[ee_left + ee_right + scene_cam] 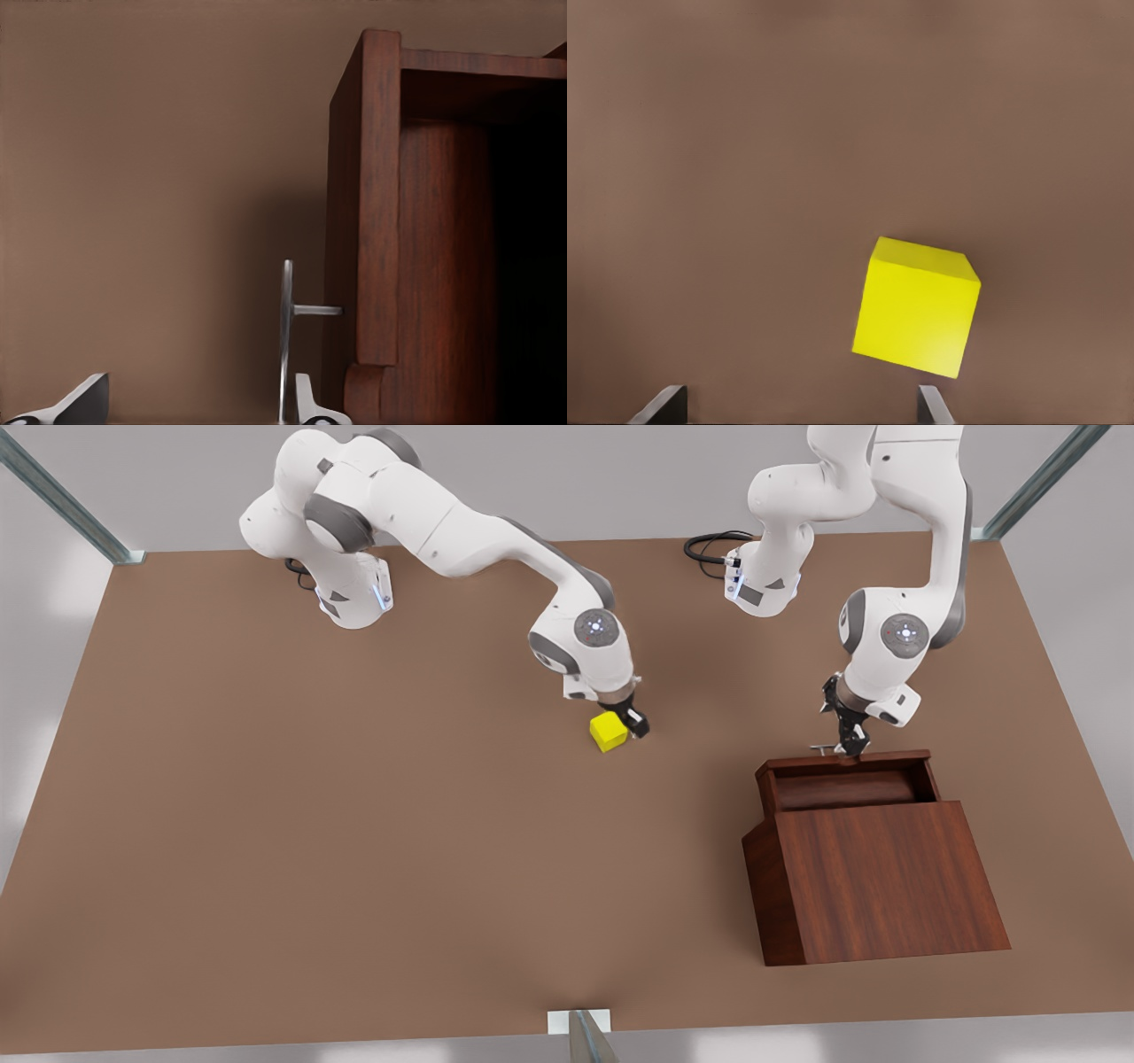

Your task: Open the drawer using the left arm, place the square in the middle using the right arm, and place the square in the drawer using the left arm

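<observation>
Near the centre of the tabletop (pixel 354 824), well off to the front view's left of the cabinet (pixel 873 877), sits the square (pixel 609 732), a small bright yellow cube with crisp edges and a flat matte face. It rests on the bare brown surface, turned a little askew. The right gripper (pixel 636 724) hangs just beside it on the cabinet side, touching or nearly so; in the right wrist view the square (pixel 917 306) lies ahead of the two dark fingertips (pixel 659 405), which stand spread apart with nothing between them.

Further toward the front view's right stands the cabinet, dark reddish-brown wood with a straight vertical grain and a flat top. The drawer (pixel 850 778) is pulled out from its far side, an open box of the same wood with a shadowed hollow. The left gripper (pixel 849 746) is at the drawer's front edge, by the thin silver bar handle (pixel 287 341). In the left wrist view its pale fingers (pixel 75 403) are parted, one on each side of the handle, not clamped on it.

The tabletop is plain, matte and brown, unmarked. Grey walls and slim metal frame posts (pixel 62 500) border it.
</observation>
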### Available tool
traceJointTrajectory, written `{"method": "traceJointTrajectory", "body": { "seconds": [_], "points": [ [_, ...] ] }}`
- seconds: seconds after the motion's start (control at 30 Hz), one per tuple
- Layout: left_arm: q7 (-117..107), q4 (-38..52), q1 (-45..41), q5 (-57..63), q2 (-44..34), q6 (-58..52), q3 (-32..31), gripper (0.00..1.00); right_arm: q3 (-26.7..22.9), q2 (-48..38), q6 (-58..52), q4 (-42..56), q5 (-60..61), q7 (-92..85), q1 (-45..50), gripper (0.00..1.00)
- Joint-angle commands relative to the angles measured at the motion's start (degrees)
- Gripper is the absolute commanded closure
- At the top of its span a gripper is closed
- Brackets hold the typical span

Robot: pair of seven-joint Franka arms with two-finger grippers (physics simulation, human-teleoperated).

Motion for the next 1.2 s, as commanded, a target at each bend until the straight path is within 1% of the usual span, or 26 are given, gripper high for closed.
{"method": "traceJointTrajectory", "body": {
  "seconds": [0.0,0.03,0.07,0.1,0.13,0.17,0.23,0.27,0.3,0.5,0.6,0.63,0.67,0.7,0.73,0.77,0.8,0.83,0.87,0.9,0.93,1.0,1.03,1.07,1.1,1.17],
  "points": [
    [-0.1,0.0,0.0,0.0,-0.1,0.0,0.1,0.00,0.0,-1.4,-3.4,0.1,0.1,-3.8,-1.9,0.00],
    [0.0,0.0,0.0,0.0,-0.2,0.0,0.1,0.00,0.1,-4.4,-8.2,0.2,0.3,-10.9,-5.9,0.00],
    [0.0,0.0,0.0,0.0,-0.1,0.1,0.1,0.00,-0.1,-9.1,-10.9,-0.4,-0.1,-22.0,-11.4,0.00],
    [-0.1,0.0,0.0,0.0,-0.1,0.1,0.0,0.00,-0.1,-13.4,-17.3,-0.7,-0.1,-36.8,-18.3,0.00],
    [-0.1,0.0,0.0,0.0,0.0,0.1,0.1,0.00,-0.1,-15.2,-23.9,-0.7,0.1,-58.3,-24.3,0.00],
    [-0.1,0.0,0.0,0.0,0.0,0.0,0.1,0.00,-0.2,-18.1,-29.3,-0.7,0.2,-73.4,-30.9,0.00],
    [-0.1,0.0,0.0,0.0,-0.4,-0.8,0.0,0.00,-0.2,-23.8,-37.3,-1.1,0.2,-87.7,-42.6,0.00],
    [-0.1,0.0,0.0,0.0,-0.5,-1.2,0.0,0.00,-0.1,-25.0,-37.6,-1.0,0.6,-99.1,-47.8,0.00],
    [-0.1,0.0,0.0,0.0,-0.7,-1.2,0.0,0.00,-0.2,-25.2,-39.5,-0.3,0.8,-106.9,-50.6,0.00],
    [-0.2,0.0,0.0,-0.1,-0.8,-2.2,0.0,0.00,0.0,-24.6,-37.8,1.1,-0.3,-105.8,-49.9,0.00],
    [-0.2,0.1,0.0,-0.1,-1.3,-3.7,0.0,0.00,-0.3,-27.4,-38.0,0.0,-0.5,-104.9,-50.4,0.00],
    [-0.1,0.2,0.0,-0.1,-1.8,-4.7,0.0,0.00,-2.5,-33.9,-36.4,-7.6,-0.4,-104.5,-49.5,0.00],
    [0.0,0.4,0.0,-0.1,-2.7,-6.2,-0.1,0.00,-5.2,-36.3,-34.4,-11.1,-0.4,-104.6,-47.4,0.00],
    [0.1,0.7,0.0,-0.1,-3.3,-8.2,-0.5,0.00,-8.3,-35.9,-34.3,-11.0,-0.4,-104.6,-45.0,0.00],
    [0.1,2.2,0.0,-0.1,-5.0,-12.4,-1.2,0.00,-8.2,-35.4,-34.4,-10.0,-0.4,-104.6,-45.1,0.00],
    [-0.1,6.0,0.0,-0.2,-6.2,-19.1,-3.3,0.00,-8.3,-35.1,-34.4,-9.9,-0.4,-104.5,-45.0,0.00],
    [0.0,13.1,0.0,-0.8,-5.8,-28.9,-6.5,0.00,-8.2,-33.5,-34.8,-8.5,-0.6,-104.1,-44.7,0.00],
    [0.1,22.2,0.0,-2.7,-3.4,-37.8,-9.4,0.00,-8.2,-32.3,-35.1,-6.6,-0.4,-103.8,-44.3,0.00],
    [0.4,30.7,-0.1,-3.6,0.3,-43.0,-12.0,0.00,-8.2,-32.3,-35.0,-6.1,-0.3,-104.0,-44.3,0.00],
    [3.6,35.7,-0.1,-3.2,3.7,-43.6,-16.4,0.00,-8.3,-32.3,-35.1,-5.5,-0.4,-104.0,-44.4,0.00],
    [17.5,41.1,-0.1,-2.6,7.2,-43.7,-23.0,0.00,-8.4,-32.3,-35.1,-5.5,-0.1,-104.1,-45.0,0.00],
    [47.3,47.9,-0.2,3.7,15.2,-44.5,-34.2,0.00,-8.6,-32.3,-35.7,-4.7,-0.4,-104.5,-45.0,0.00],
    [54.2,50.9,-0.2,4.4,18.8,-44.5,-37.4,0.00,-8.6,-32.4,-36.9,-3.8,-0.4,-104.3,-44.9,0.00],
    [68.6,54.0,-0.2,4.3,23.2,-44.4,-41.1,0.00,-8.5,-31.2,-37.0,-3.8,-0.5,-103.9,-44.4,0.00],
    [78.9,56.0,-2.5,4.3,27.0,-43.5,-41.2,0.00,-8.5,-31.1,-37.3,-3.8,-0.3,-104.0,-45.0,0.00],
    [79.6,55.2,-6.4,6.0,31.3,-35.4,-40.9,0.00,-8.4,-30.6,-36.6,-4.1,-0.2,-103.8,-44.4,0.00]
  ]
}}
